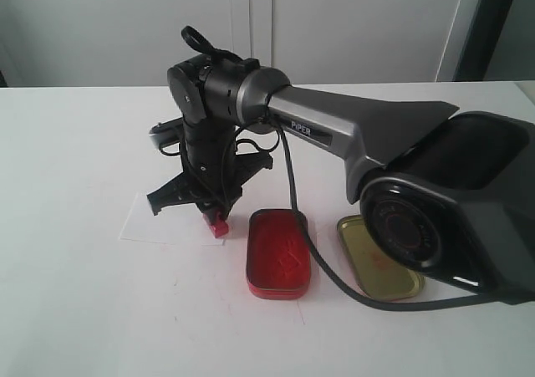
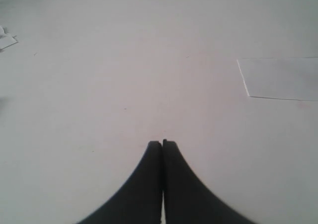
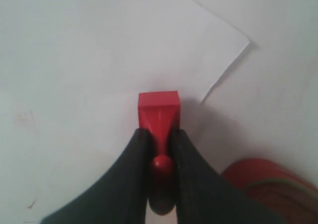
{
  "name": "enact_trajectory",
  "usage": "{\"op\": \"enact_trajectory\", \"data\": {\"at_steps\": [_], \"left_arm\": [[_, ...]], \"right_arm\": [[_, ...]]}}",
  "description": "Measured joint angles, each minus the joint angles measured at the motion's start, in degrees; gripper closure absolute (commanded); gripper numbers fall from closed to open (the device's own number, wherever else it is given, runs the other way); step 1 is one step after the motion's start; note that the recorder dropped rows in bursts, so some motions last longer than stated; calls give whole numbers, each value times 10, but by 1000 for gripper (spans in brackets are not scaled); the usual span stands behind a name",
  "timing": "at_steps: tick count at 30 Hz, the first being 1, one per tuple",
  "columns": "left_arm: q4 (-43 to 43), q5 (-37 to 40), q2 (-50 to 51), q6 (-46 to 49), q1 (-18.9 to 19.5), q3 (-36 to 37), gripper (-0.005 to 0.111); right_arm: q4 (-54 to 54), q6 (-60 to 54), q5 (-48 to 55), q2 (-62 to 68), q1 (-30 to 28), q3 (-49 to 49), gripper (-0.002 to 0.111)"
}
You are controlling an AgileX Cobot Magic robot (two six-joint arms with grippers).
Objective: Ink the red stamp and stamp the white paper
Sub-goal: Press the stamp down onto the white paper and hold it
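Observation:
My right gripper (image 1: pixel 216 214) reaches across to the left of the table, pointing down and shut on the knob of the red stamp (image 1: pixel 219 225). In the right wrist view the right gripper (image 3: pixel 159 132) clamps the red stamp (image 3: pixel 159 107), whose square base faces down over the white paper (image 3: pixel 99 60) near one corner. Whether the base touches the sheet I cannot tell. The white paper (image 1: pixel 163 222) lies flat left of the ink tin. My left gripper (image 2: pixel 162 143) is shut and empty above bare table, with the white paper (image 2: pixel 280 79) off to one side.
The open red ink tin (image 1: pixel 280 256) sits just right of the stamp, and its edge shows as the ink tin (image 3: pixel 271 182) in the right wrist view. Its gold lid (image 1: pixel 372 264) lies further right. A black cable (image 1: pixel 313 252) runs down by the tin's right edge. Paper scraps (image 2: pixel 5 37) lie far off.

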Motion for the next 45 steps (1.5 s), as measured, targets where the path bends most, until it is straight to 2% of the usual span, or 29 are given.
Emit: {"op": "enact_trajectory", "data": {"at_steps": [23,45], "left_arm": [[0,0,0,0,0,0,107],[0,0,0,0,0,0,107]], "right_arm": [[34,0,0,-14,0,0,108],[37,11,14,31,0,-16,108]]}}
